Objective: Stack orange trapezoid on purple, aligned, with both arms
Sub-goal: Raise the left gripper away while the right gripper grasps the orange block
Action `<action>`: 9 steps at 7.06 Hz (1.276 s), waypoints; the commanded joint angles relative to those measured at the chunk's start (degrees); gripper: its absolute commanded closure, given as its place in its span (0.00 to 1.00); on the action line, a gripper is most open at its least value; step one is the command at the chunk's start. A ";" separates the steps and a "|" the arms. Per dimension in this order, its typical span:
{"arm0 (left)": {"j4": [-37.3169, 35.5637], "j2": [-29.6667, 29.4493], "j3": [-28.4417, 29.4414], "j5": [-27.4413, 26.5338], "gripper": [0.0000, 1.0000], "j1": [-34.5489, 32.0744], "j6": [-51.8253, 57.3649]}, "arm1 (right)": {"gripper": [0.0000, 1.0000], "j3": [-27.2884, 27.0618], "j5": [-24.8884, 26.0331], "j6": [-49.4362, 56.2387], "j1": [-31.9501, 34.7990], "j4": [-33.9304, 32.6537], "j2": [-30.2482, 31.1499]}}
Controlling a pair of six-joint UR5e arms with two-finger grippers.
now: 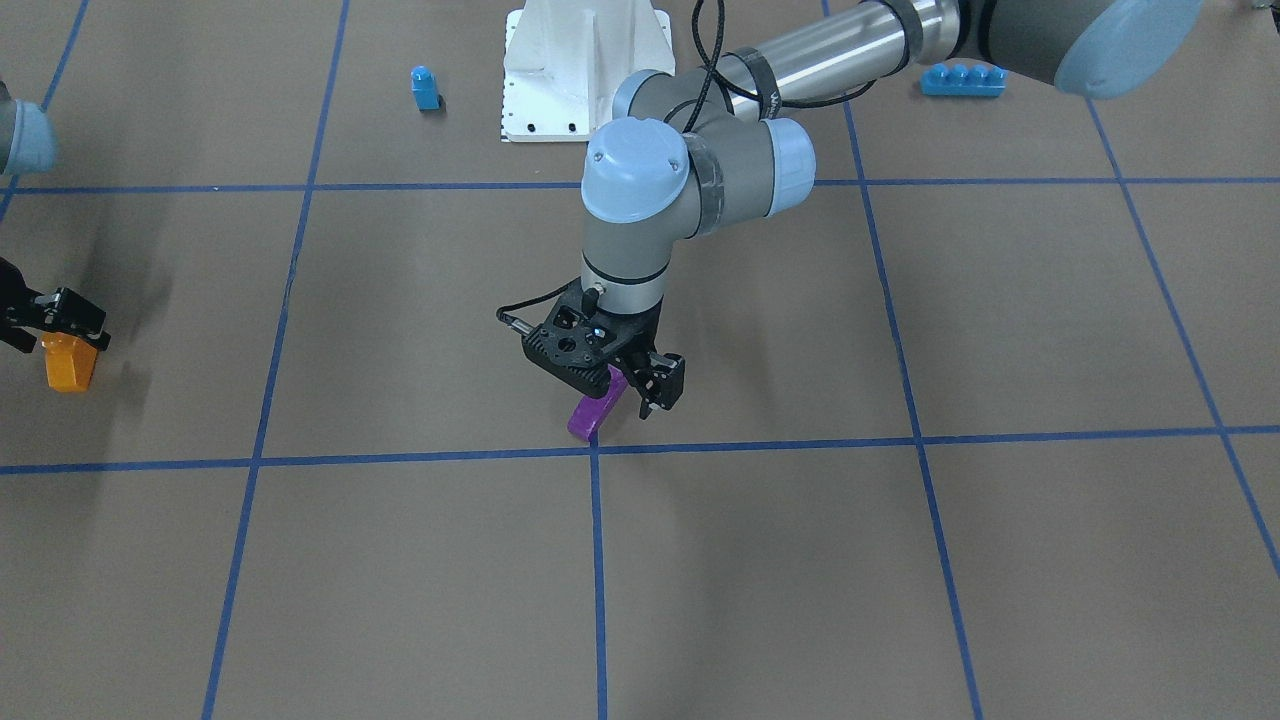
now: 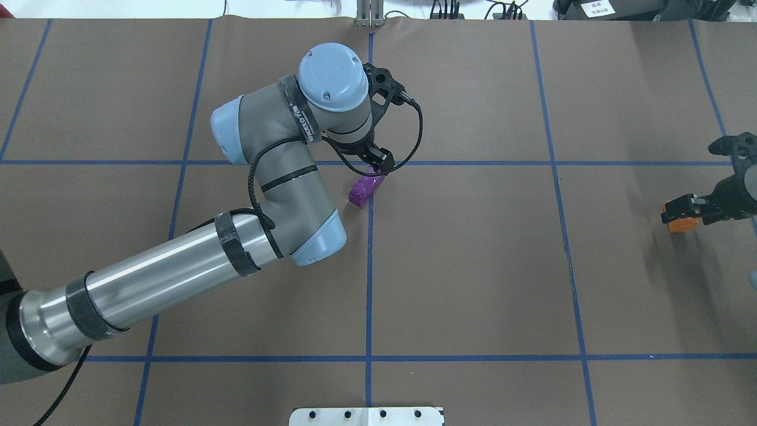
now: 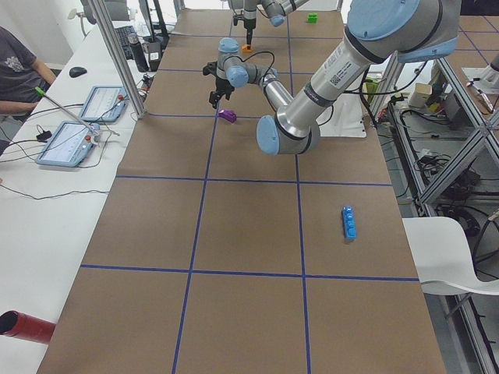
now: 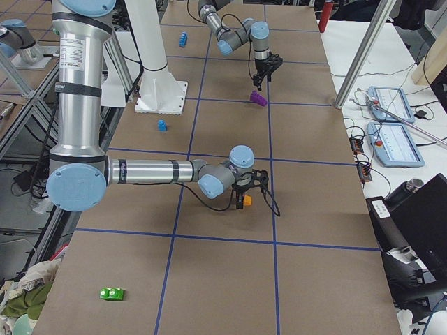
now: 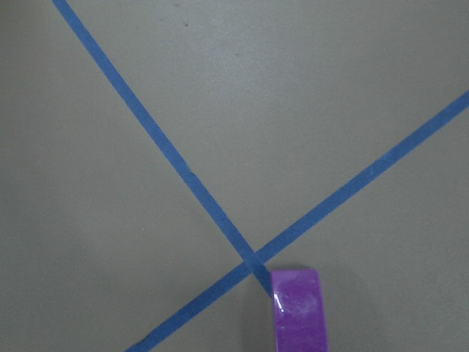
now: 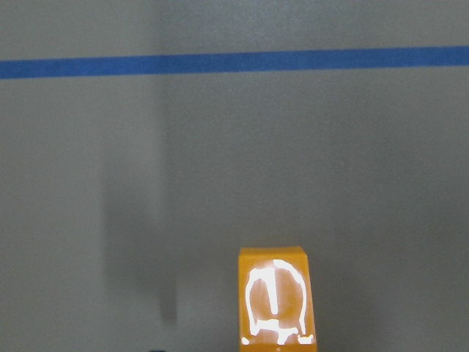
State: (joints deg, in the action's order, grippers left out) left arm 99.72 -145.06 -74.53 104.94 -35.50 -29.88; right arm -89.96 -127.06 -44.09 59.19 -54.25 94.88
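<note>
brown table (image 1: 900, 560), blue tape grid. left arm (image 2: 177, 272): left gripper (image 1: 640, 390) spread apart, hovering over purple (image 1: 595, 408), which lies on the table beside a tape crossing. right gripper (image 2: 689, 208): still open around orange trapezoid (image 1: 68, 365), well apart from purple, toward the robot's right.

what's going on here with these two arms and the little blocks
A two-arm robot is setting up to stack two toy blocks. The right gripper is still open, its fingers around the orange trapezoid. The left gripper hangs just above the purple block, which lies by a blue tape crossing; its fingers are open. The blocks are far apart, nothing stacked yet.
</note>
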 commanded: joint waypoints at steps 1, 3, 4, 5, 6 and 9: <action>0.03 0.04 -0.01 0.00 0.00 -0.01 0.00 | 0.44 1.36 0.06 0.59 -0.04 0.02 -0.05; 0.03 0.13 -0.01 0.00 0.00 -0.01 0.00 | 1.00 1.19 -0.11 0.68 -0.48 -0.07 -0.23; 0.03 0.13 -0.09 0.00 0.00 -0.18 0.00 | 1.00 0.84 -0.64 0.68 -0.39 -0.07 -0.23; 0.03 1.00 -1.22 0.26 0.00 -0.53 0.09 | 1.00 0.14 -1.95 0.68 1.78 -2.77 -2.23; -0.06 3.01 -2.80 3.74 0.00 -2.27 0.26 | 1.00 -1.96 -5.35 0.59 5.20 -10.97 -6.95; -0.84 14.49 -11.66 14.46 0.00 -12.01 6.63 | 1.00 -7.96 -5.83 -2.21 4.02 -42.31 -28.77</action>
State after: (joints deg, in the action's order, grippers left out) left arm 99.45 -135.68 -82.42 114.89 -43.16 -27.44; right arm -96.96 -132.66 -44.81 64.29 -82.24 77.20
